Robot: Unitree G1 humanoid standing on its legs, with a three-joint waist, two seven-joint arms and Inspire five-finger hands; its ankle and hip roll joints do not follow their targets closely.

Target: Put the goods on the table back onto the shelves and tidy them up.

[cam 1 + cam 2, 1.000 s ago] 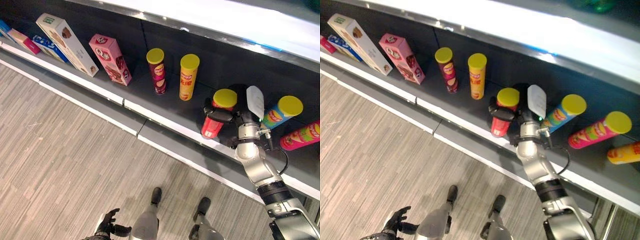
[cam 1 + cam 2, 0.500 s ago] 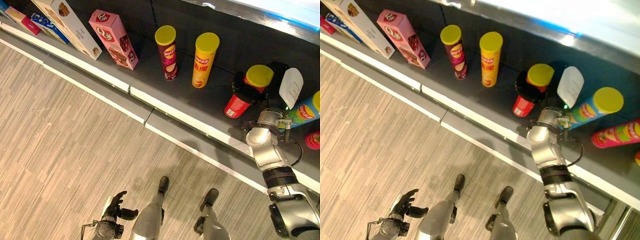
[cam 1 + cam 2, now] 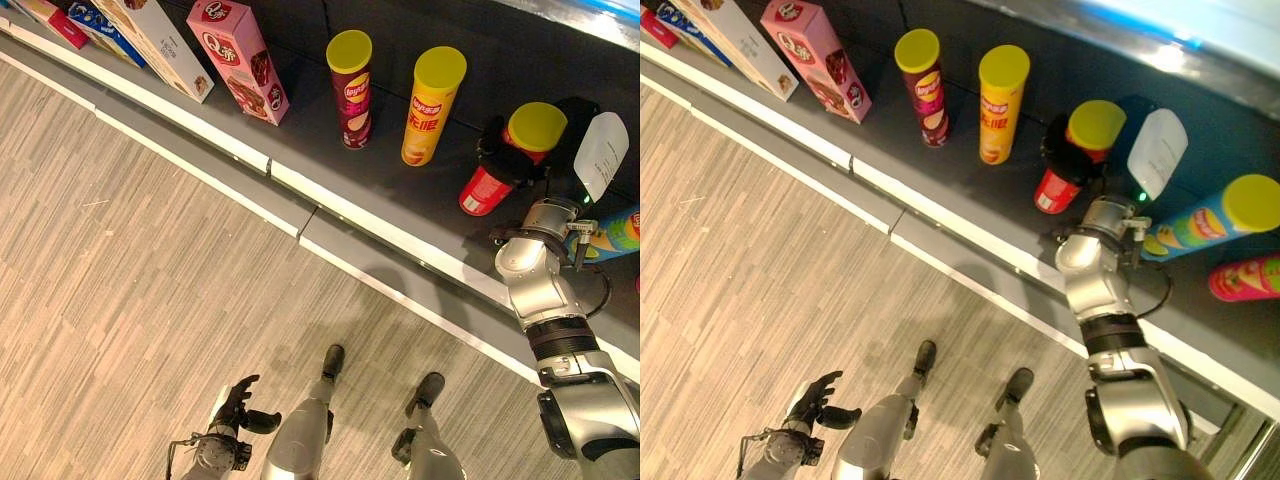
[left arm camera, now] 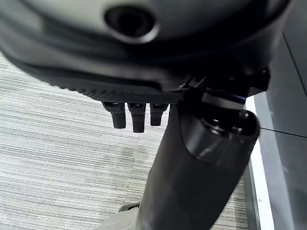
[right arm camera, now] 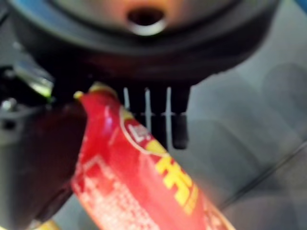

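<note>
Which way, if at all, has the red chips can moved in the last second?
Yes. The red can, gripped by the right hand, has gone deeper into the shelf, away from the white front strip and nearer the yellow can's row.

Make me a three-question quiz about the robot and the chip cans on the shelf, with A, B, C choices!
1. Where is the red can?
A. on the floor
B. on the shelf, in the right hand
C. on top of the pink box

2. What colour is its lid?
A. yellow
B. blue
C. white

3. What is the left hand doing?
A. gripping a can
B. hanging low, holding nothing
C. pressing on a box

Answers: 1 B, dark fingers wrap the can on the shelf. 2 A, its top is yellow. 3 B, it hangs above the floor with relaxed fingers.
</note>
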